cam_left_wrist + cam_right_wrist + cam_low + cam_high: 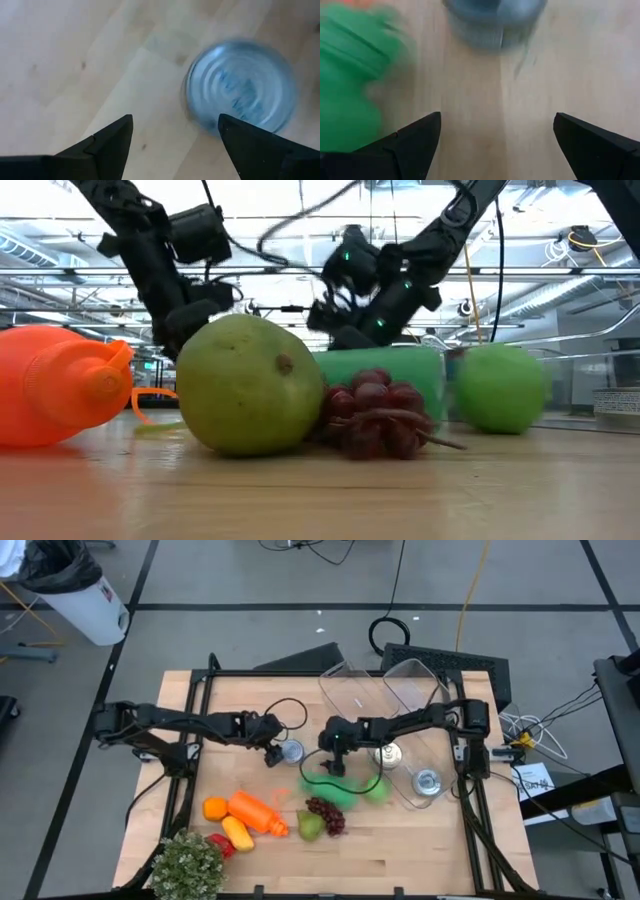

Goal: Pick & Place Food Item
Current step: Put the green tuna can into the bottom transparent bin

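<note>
Things lie on the table's near half: a green block, a green apple, dark red grapes, a pear, an orange bottle, an orange and a yellow pepper. My right gripper hovers open just beyond the green block, touching nothing. My left gripper is open beside a silver can, which stands on the table. In the left wrist view the can lies beyond the open fingers.
Two clear plastic tubs sit at the table's far right; a can stands in one and another can stands beside it. A potted plant and a red pepper occupy the near left corner.
</note>
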